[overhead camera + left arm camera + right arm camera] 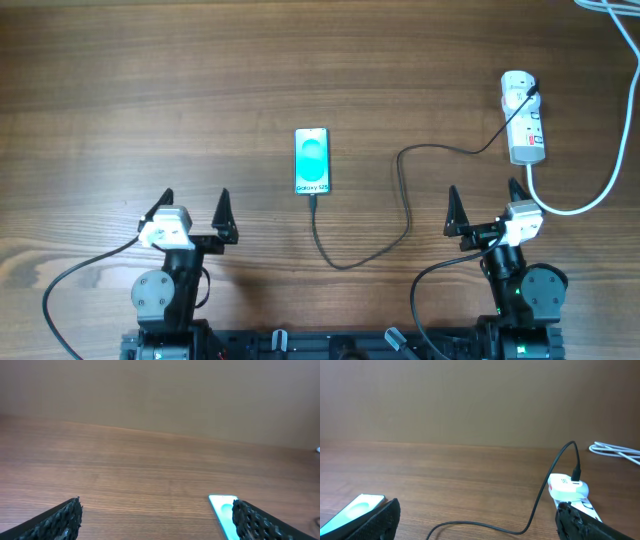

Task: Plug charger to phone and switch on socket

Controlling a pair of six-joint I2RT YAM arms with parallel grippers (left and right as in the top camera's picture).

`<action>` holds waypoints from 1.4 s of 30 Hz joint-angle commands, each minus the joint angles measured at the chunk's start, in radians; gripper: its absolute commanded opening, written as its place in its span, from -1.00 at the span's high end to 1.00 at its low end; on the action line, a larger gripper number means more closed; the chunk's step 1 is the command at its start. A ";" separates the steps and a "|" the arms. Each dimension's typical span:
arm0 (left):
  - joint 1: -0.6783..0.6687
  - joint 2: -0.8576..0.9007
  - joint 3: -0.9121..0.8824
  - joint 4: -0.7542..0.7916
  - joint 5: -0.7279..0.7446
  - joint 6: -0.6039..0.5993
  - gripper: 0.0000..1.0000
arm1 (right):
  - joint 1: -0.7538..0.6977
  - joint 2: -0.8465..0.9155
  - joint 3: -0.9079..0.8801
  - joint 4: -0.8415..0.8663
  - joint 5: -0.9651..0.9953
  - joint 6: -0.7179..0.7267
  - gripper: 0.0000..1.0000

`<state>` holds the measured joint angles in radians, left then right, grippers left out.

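The phone [312, 160] lies flat mid-table, cyan screen up, its "Galaxy S25" end toward me. The thin black charger cable [405, 205] runs from the phone's near end [314, 198], loops along the table and reaches a black plug in the white socket strip [522, 118] at the far right. The connector tip sits at the phone's bottom edge. My left gripper [190, 208] is open and empty, left of the phone. My right gripper [487, 199] is open and empty, just in front of the socket. The phone [222, 507], cable [540, 502] and socket [566, 487] show in the wrist views.
The socket's thick white cord [610, 170] curves from the strip's near end up the right table edge to the far corner. It also shows at the right of the right wrist view [615, 451]. The table [150, 100] is brown wood.
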<state>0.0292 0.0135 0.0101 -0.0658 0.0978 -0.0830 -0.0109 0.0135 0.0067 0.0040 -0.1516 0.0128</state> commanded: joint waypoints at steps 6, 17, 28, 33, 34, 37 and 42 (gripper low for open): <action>0.007 -0.011 -0.005 -0.012 -0.051 0.080 -1.00 | 0.004 -0.009 -0.002 0.003 0.013 -0.010 -1.00; 0.007 -0.011 -0.005 -0.010 -0.047 0.076 -1.00 | 0.004 -0.009 -0.002 0.003 0.013 -0.010 -1.00; 0.007 -0.011 -0.005 -0.010 -0.047 0.076 -1.00 | 0.004 -0.009 -0.001 0.003 0.013 -0.010 -0.99; 0.007 -0.011 -0.005 -0.010 -0.047 0.076 -1.00 | 0.004 -0.009 -0.001 0.003 0.013 -0.010 -0.99; 0.008 -0.011 -0.005 -0.010 -0.047 0.076 -1.00 | 0.004 -0.009 -0.001 0.003 0.013 -0.010 -1.00; 0.008 -0.011 -0.005 -0.010 -0.047 0.076 -1.00 | 0.004 -0.009 -0.002 0.003 0.013 -0.011 -1.00; 0.008 -0.011 -0.005 -0.010 -0.047 0.076 -1.00 | 0.004 -0.009 -0.001 0.003 0.013 -0.010 -1.00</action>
<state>0.0292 0.0135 0.0101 -0.0689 0.0635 -0.0261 -0.0109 0.0135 0.0067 0.0040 -0.1516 0.0128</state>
